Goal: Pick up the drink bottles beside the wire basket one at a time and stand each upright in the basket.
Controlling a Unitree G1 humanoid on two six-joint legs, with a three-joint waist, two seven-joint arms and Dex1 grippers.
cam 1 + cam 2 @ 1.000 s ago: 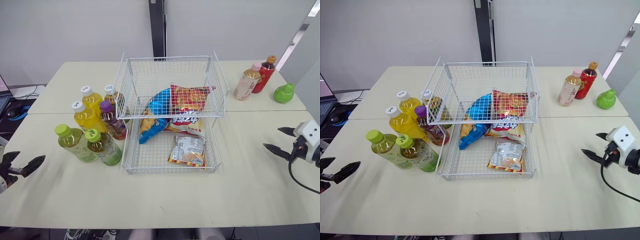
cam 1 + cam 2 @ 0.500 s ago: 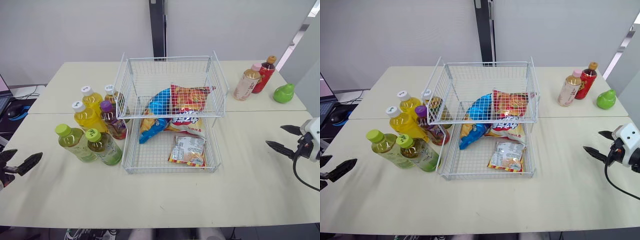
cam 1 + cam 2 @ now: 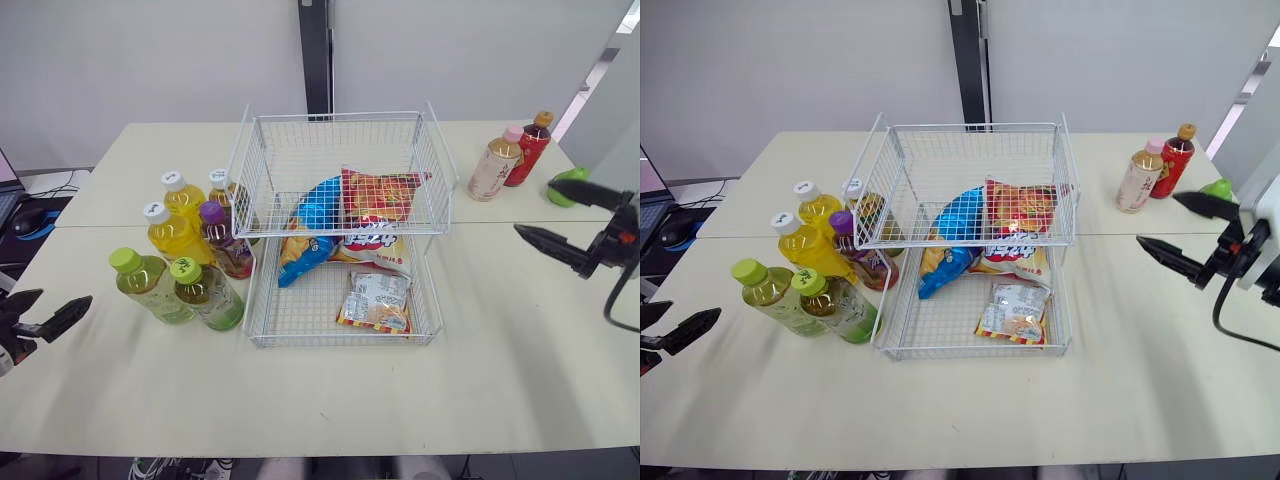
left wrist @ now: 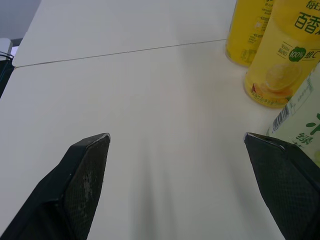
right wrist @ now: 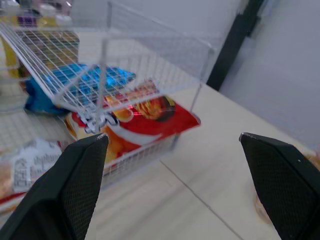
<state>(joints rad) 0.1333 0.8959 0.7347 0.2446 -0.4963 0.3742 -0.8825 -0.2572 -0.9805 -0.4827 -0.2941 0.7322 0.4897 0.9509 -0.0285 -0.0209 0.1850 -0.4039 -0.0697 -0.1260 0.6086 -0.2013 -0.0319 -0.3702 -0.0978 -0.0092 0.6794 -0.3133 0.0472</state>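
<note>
A two-tier white wire basket (image 3: 340, 117) stands mid-table, with snack packets (image 3: 372, 300) on its lower tier. Left of it stand several bottles: two green-capped (image 3: 146, 286), two yellow (image 3: 173, 236), one purple-capped (image 3: 226, 246) and one more behind. At the back right are a beige bottle (image 3: 492, 170) and a red bottle (image 3: 528, 148). My left gripper (image 3: 60, 298) is open and empty at the table's left edge, apart from the green bottles (image 4: 300, 130). My right gripper (image 3: 535, 207) is open and empty, raised right of the basket (image 5: 105, 65).
A green pear-shaped thing (image 3: 565, 178) sits at the far right, partly behind my right finger. A mouse (image 3: 25, 220) lies off the left side. Bare tabletop (image 3: 330, 400) lies in front of the basket and between it and my right gripper.
My right gripper has lifted and moved back and inward, now level with the basket's right side. The left gripper has barely shifted. The bottles have not moved.
</note>
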